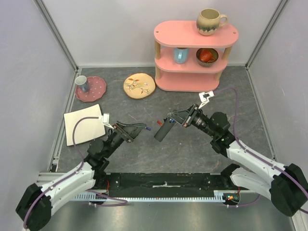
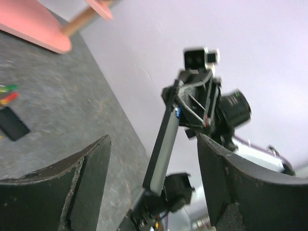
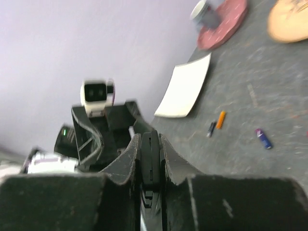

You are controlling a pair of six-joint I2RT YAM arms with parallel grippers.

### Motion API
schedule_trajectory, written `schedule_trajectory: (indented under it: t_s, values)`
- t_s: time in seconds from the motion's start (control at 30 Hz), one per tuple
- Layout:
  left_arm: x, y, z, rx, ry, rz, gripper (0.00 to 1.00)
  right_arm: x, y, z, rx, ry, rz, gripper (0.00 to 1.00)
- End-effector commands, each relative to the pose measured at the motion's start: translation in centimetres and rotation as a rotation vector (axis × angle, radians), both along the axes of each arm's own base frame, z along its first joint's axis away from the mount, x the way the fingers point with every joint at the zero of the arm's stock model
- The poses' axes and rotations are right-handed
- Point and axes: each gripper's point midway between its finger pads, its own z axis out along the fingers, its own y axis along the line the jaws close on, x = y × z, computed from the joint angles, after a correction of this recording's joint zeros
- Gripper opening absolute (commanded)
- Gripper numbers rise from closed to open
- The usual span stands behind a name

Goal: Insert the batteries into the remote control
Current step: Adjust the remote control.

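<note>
**Remote control** (image 1: 161, 130): long black bar, held up at a slant on the near side of the pink shelf (image 1: 192, 36), well apart from it. The lower end points toward the arm bases.

**Right gripper** (image 1: 169, 120): pressed onto the remote control's upper end. The bar sits edge-on between the two fingers, one flat against each long face, and runs on past the fingertips.

**Left gripper** (image 1: 141, 128): fingers spread wide, nothing between them. It faces the remote control from the left, near but not touching, and lies farther left of the shelf.

**Batteries**, loose on the table (image 1: 192, 154), all on the shelf's near side:
- green battery (image 2: 8, 88) and red battery (image 2: 9, 98), side by side
- orange battery (image 3: 221, 119)
- blue battery (image 3: 262, 138)

**Small black piece** (image 2: 12, 122): flat on the table, just beside the green and red pair.

**White card** (image 1: 84, 124): flat on the table, far to the shelf's left and nearer the arms.
</note>
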Motion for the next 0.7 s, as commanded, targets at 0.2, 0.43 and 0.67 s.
schedule_trajectory:
  t_s: [0.2, 0.43, 0.67]
  values:
    - [2.1, 2.3, -0.1, -0.019, -0.023, 0.264, 0.74, 5.4, -6.9, 3.9, 0.384, -0.009, -0.552, 0.0]
    - [1.0, -1.6, 1.5, -0.057, -0.103, 0.174, 0.74, 5.4, -5.6, 4.3, 0.456, 0.022, -0.562, 0.0]
    - [0.8, -3.2, 4.9, -0.122, -0.232, 0.164, 0.75, 5.2, -4.8, 4.0, 0.454, 0.063, -0.555, 0.0]
